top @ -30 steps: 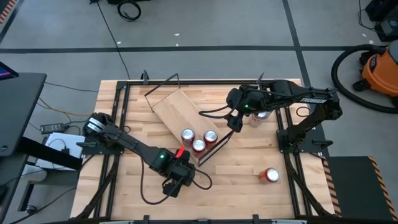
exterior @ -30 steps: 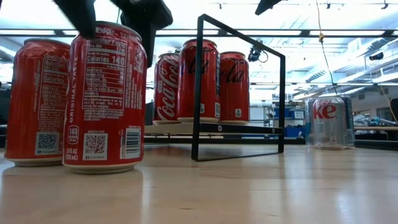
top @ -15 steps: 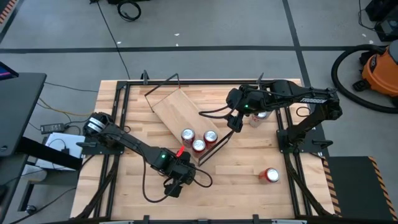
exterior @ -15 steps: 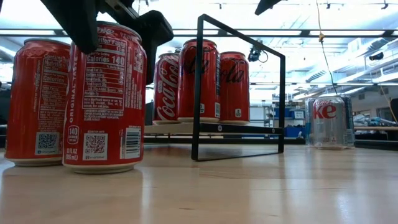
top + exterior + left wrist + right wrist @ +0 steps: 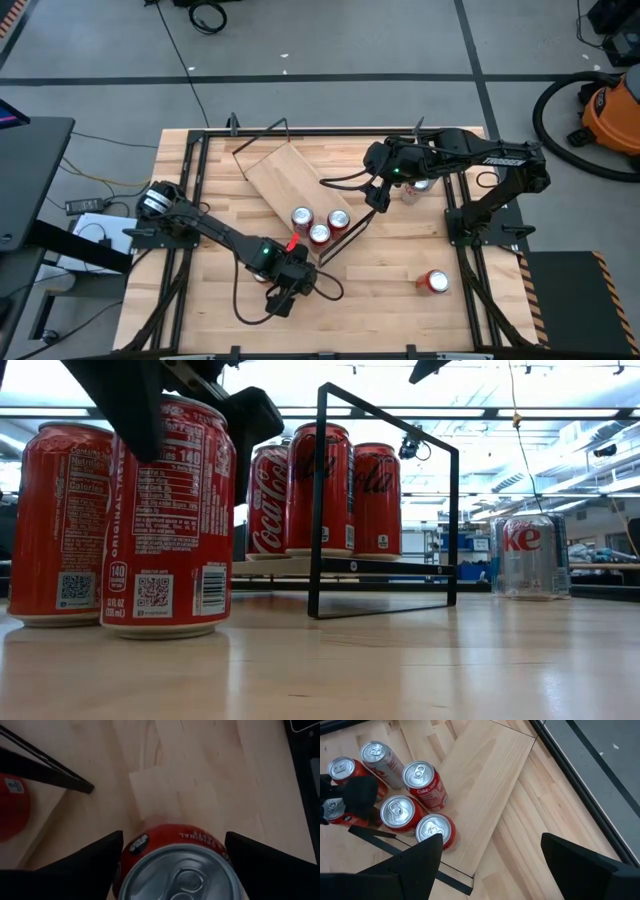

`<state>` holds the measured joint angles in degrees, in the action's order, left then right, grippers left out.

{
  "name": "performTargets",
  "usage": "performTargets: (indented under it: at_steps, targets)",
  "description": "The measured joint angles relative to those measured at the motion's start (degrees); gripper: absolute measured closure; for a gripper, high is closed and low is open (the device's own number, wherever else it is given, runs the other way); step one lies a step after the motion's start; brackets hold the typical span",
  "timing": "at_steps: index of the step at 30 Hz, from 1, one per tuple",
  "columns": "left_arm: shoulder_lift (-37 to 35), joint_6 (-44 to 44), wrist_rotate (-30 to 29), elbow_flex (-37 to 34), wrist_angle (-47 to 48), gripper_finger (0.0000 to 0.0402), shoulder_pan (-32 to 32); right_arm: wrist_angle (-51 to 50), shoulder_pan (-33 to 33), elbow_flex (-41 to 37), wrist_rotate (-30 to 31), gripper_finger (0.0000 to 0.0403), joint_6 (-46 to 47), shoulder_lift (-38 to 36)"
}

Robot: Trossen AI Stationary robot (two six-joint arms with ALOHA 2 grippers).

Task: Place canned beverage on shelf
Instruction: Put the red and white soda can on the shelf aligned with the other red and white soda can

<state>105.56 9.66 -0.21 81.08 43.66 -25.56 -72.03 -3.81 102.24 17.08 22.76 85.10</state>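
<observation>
Standing at lower centre of the high view, a red can (image 5: 165,520) is being straddled by the left hand (image 5: 172,865), fingers (image 5: 85,865) spread, grasp uncertain; the right hand (image 5: 490,865) is being kept released above the shelf (image 5: 290,180).

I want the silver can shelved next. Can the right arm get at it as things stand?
Probably yes. The silver can stands on the table right beside the right gripper, whose fingers are open and empty, with nothing between them. The left gripper is busy at a red can.
</observation>
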Motion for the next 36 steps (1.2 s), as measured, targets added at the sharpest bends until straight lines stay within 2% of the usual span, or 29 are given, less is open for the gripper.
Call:
performTargets:
  at_steps: [7, 13, 18, 25, 36]
  targets:
    - [-0.1, 0.3, 0.1, 0.0, 0.6, 0.0095, 0.1, 0.0, 0.0, 0.0, -0.1, 0.0055, 0.0, 0.0]
    - [-0.1, 2.3, 1.5, 1.6, 3.5, 0.0096, 1.4, 0.0, 0.0, 0.0, -0.2, 0.0055, 0.0, 0.0]
    - [-0.2, 3.1, 2.0, 7.1, 8.5, 0.0095, 3.9, 0.0, 0.0, 0.0, -0.2, 0.0055, 0.0, 0.0]
    - [-0.2, 7.6, 8.0, 16.7, 18.6, 0.0095, 8.5, 0.0, 0.0, 0.0, -0.2, 0.0055, 0.0, 0.0]
    - [-0.4, 5.0, 8.9, 33.3, 38.6, 0.0095, 16.4, 0.0, 0.0, 0.0, 1.1, 0.0055, 0.0, 0.0]
